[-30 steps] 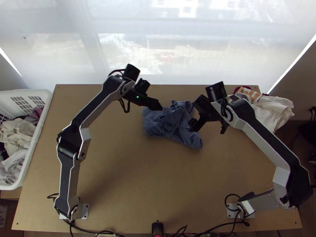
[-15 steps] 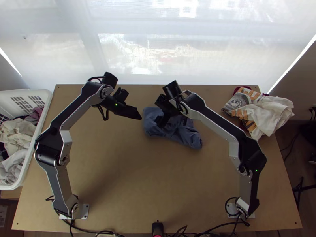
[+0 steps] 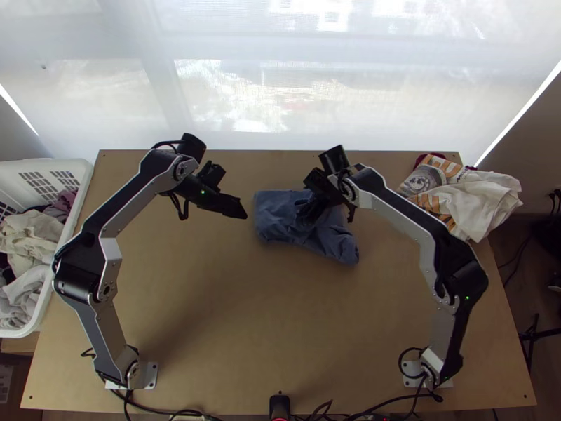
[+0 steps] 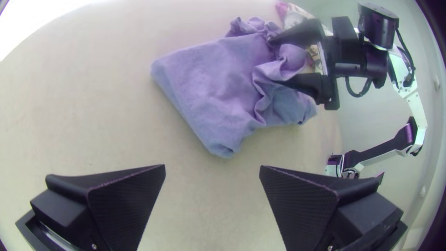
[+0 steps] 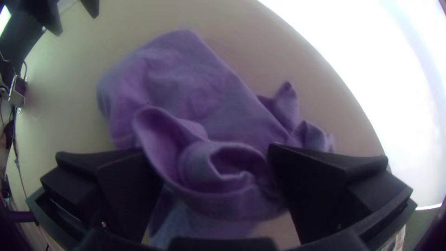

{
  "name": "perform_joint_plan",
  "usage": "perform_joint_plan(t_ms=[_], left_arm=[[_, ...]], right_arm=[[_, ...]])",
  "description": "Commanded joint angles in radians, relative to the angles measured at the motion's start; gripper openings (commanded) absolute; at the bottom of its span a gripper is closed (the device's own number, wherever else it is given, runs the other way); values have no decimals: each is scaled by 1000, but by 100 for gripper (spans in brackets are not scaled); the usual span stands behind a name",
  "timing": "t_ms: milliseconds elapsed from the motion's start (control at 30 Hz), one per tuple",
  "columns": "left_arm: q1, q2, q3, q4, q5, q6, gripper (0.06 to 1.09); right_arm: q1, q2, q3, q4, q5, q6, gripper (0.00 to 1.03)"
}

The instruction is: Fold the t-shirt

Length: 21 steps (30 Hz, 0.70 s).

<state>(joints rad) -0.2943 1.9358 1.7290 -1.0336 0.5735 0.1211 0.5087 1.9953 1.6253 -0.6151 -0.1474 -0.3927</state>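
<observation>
In the top view my left gripper (image 3: 240,209) stands just left of the blue t-shirt (image 3: 277,216), apart from it. My right gripper (image 3: 326,212) is over the shirt's middle. The shirt lies as a compact bundle, its left part fairly flat, its right part wrinkled and bunched. In the left wrist view, the open left gripper (image 4: 212,168) has nothing between its fingers, with the shirt (image 4: 209,83) beyond. The right wrist view shows a raised roll of the shirt (image 5: 223,174) between the spread fingers of the right gripper (image 5: 216,148).
A white laundry basket (image 3: 69,231) with clothes stands at the table's left edge. White and orange cloth (image 3: 477,200) lies at the far right corner. Bare tabletop (image 3: 273,323) lies on the near side of the shirt.
My left gripper has drawn back to the left, away from the shirt. The right one swung left over the shirt, then partway back right. The shirt's upper left part now lies flatter.
</observation>
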Motion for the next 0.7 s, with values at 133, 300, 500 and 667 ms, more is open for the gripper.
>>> perform_joint_plan(t_ms=[133,300,500,667], left_arm=[[-55,15,29,3,-43,-9,104],[-68,11,52,3,-49,-26,104],[-51,-61,24,-14,-54,-29,104],[-20,-133,-49,-17,-55,-26,104]], right_arm=[[-145,-253,-312,51,-15,0,92],[-160,-313,-390,64,-14,2,92],[-174,-389,-470,64,-14,18,92],[-159,-483,-532,64,-14,61,92]])
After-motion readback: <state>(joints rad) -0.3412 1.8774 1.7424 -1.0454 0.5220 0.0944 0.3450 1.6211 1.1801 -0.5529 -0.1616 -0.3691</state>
